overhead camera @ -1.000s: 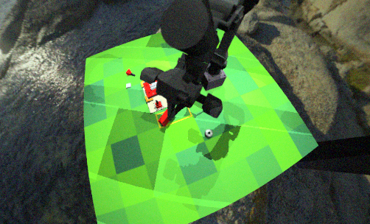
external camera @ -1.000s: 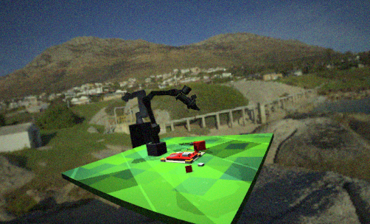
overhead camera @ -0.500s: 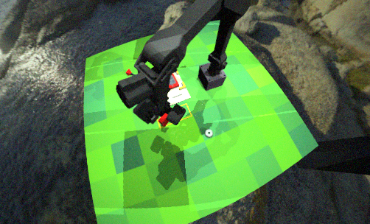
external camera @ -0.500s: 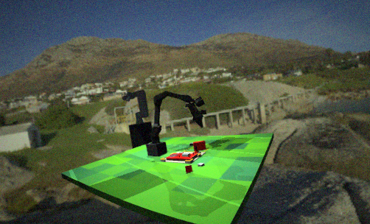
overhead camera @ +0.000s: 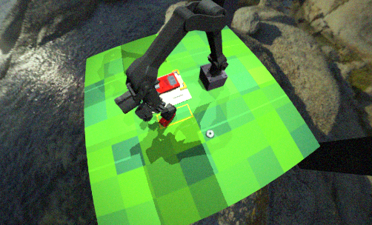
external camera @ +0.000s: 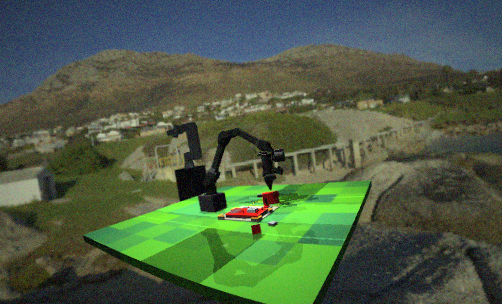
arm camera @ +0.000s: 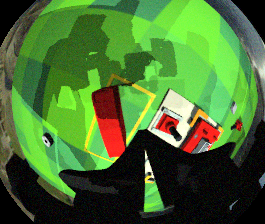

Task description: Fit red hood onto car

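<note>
The tool (overhead camera: 169, 110) (external camera: 270, 188) (arm camera: 143, 133) is pointing down with its fingers closed on nothing, its tips hovering just above and beside the red hood (overhead camera: 167, 121) (external camera: 270, 198) (arm camera: 109, 120); whether they are touching it, I cannot tell. The hood is standing on edge on the tabletop (overhead camera: 241, 159) (external camera: 181, 255) (arm camera: 203, 60), overlapping the yellow outline (overhead camera: 190, 111) (arm camera: 145, 112), while the red car chassis (overhead camera: 168, 83) (external camera: 246, 213) (arm camera: 201, 136) is sitting apart from it in its jig, near the tool.
</note>
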`<state>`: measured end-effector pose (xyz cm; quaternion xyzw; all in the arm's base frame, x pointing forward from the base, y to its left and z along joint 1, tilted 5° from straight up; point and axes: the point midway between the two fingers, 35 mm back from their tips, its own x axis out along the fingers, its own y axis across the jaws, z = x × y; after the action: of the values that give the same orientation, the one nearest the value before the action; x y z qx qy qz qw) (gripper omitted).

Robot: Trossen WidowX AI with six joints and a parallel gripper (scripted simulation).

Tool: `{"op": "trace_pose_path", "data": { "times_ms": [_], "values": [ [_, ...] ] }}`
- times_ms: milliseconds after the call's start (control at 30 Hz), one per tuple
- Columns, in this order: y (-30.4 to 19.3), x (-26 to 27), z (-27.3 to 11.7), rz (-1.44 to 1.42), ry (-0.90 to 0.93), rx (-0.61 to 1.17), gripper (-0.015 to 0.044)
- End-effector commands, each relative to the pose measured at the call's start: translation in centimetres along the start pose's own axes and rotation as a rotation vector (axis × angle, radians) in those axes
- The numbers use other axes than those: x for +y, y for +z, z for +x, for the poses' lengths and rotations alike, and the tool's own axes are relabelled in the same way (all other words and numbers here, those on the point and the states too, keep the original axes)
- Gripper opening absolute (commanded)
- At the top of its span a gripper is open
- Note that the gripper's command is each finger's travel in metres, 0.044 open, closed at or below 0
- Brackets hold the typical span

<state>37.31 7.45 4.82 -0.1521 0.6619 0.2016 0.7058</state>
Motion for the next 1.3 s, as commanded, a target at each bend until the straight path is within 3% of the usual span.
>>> {"op": "trace_pose_path", "data": {
  "times_ms": [0, 167, 1267],
  "values": [
    [0.1, 0.0, 1.4, -0.006, 0.005, -0.003, 0.0000],
    [0.1, 0.1, 3.8, -0.006, 0.005, -0.003, 0.0000],
    [0.3, 2.7, 3.7, -0.006, 0.007, -0.003, 0.0000]
  ]
}}
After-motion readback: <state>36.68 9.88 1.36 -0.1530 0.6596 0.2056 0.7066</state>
